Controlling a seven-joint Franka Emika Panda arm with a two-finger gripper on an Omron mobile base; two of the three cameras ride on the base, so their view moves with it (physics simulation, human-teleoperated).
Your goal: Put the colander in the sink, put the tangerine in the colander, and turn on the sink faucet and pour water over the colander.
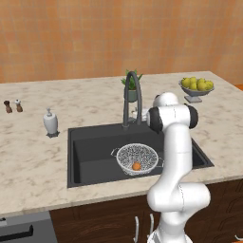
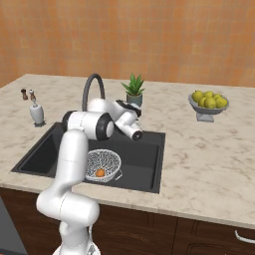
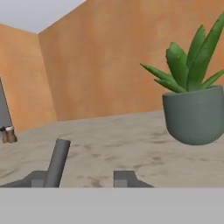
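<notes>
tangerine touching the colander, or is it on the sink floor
Touching: in the left base view the tangerine rests inside the colander, on its mesh bottom, within the sink.

Even, bright, shadeless rendered light covers all views, with no glare. The sink (image 1: 95, 156) basin is darkest, and soft shadow lies under the bowl (image 1: 196, 90) at 2 o'clock. Edges look slightly soft and pixelated, without lens distortion.

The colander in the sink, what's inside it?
The colander holds one tangerine, resting at the bottom of the mesh. In the right base view the arm covers its left rim.
</notes>
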